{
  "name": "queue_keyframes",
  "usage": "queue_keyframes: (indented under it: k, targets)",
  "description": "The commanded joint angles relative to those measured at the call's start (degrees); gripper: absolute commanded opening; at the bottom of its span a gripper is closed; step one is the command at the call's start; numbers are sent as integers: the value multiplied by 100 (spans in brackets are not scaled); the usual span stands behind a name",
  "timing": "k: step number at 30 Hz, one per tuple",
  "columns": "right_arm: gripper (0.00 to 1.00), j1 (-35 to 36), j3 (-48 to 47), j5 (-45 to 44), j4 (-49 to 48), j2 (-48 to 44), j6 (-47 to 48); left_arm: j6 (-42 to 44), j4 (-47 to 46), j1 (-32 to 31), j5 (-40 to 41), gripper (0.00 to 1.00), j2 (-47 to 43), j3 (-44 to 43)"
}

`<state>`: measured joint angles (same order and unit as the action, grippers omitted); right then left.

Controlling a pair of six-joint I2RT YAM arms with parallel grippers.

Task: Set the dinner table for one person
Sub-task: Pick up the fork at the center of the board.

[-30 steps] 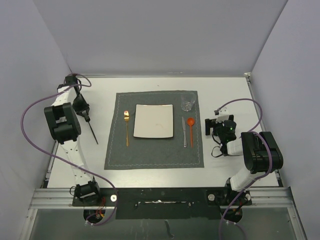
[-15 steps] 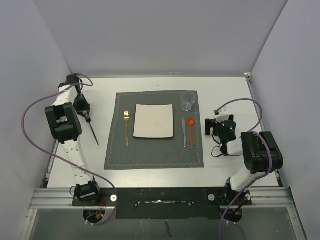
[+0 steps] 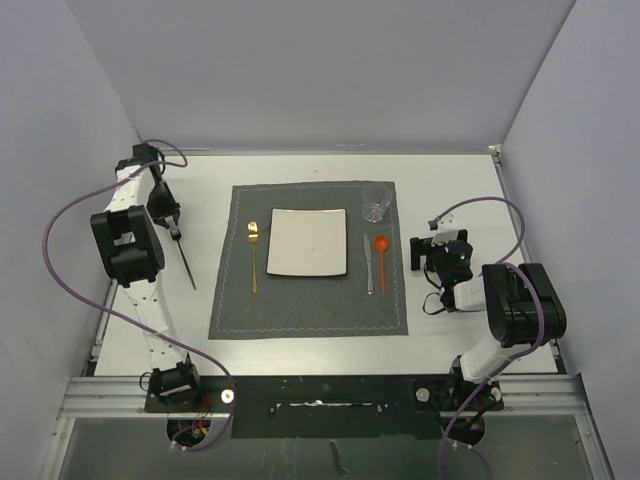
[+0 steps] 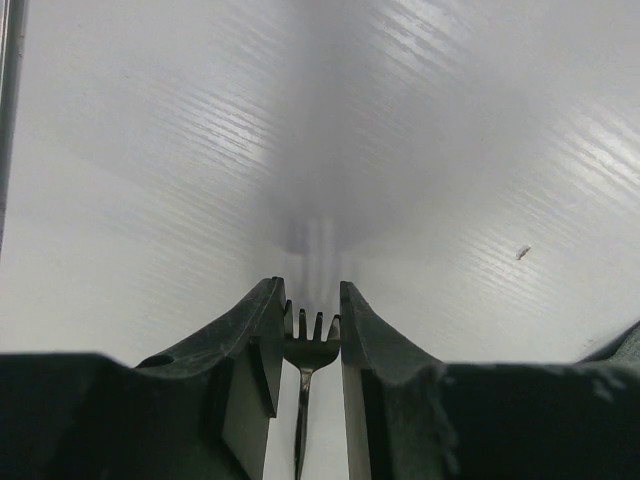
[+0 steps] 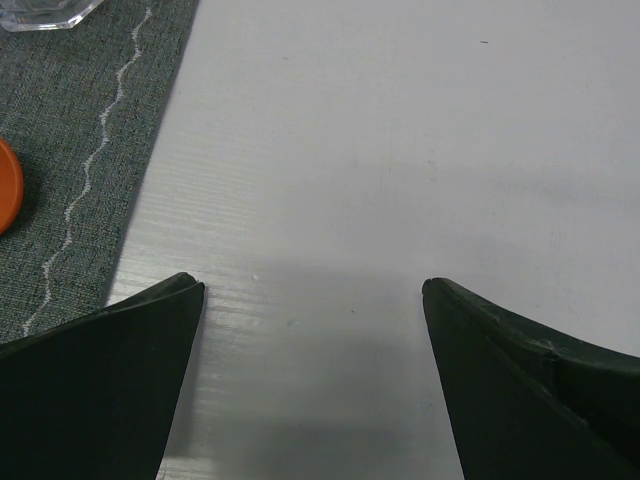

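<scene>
**Fork (image 3: pixel 186 262) pinched on the left, right gripper (image 3: pixel 414 254) spread wide**

From overhead, the white desk (image 3: pixel 450 180) fills the middle of the frame, with its black rail along the bottom. A dark grey placemat (image 3: pixel 230 300) lies at its centre. On the mat sits a square white plate (image 3: pixel 307 242). A gold utensil (image 3: pixel 253 258) lies to the left of the plate. A silver knife (image 3: pixel 368 265) and an orange spoon (image 3: pixel 381 256) lie side by side to its right. A clear glass (image 3: pixel 376 203) stands at the mat's upper right corner. At the left of the frame, off the mat, the left gripper (image 3: pixel 173 230) grips the head end of the dark fork. The fork's handle slants down and to the right over bare desk. At the right of the frame, the right gripper sits just beside the mat's edge, level with the spoon.

In the left wrist view, the left gripper (image 4: pixel 306 335) has its two fingers (image 4: pixel 255 350) drawn in narrow against the fork (image 4: pixel 307 350). The tines show between them at lower centre. Ridged white desk (image 4: pixel 450 150) fills the rest. I cannot tell whether the fork touches it.

In the right wrist view, the right gripper (image 5: pixel 313 290) stands wide and holds nothing, its fingers (image 5: pixel 100 380) in the two lower corners. Bare desk (image 5: pixel 400 150) lies between them. The placemat (image 5: pixel 90 100), with its wavy pale stitching, takes the upper left. A sliver of the orange spoon (image 5: pixel 8 185) shows at the left edge. The base of the glass (image 5: pixel 40 10) shows at the top left corner.
</scene>
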<state>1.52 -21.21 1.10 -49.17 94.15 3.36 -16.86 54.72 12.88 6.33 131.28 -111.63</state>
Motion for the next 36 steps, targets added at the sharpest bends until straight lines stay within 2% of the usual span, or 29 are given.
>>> queue_keyframes:
  k: [1,36]
  targets:
    - [98,-21,-156,39,-260,-105,-47,175,162,-58,-94,0,-403,-463]
    - [98,-18,-147,43,-260,-103,-49,648,822,-454,-937,0,-841,-1119]
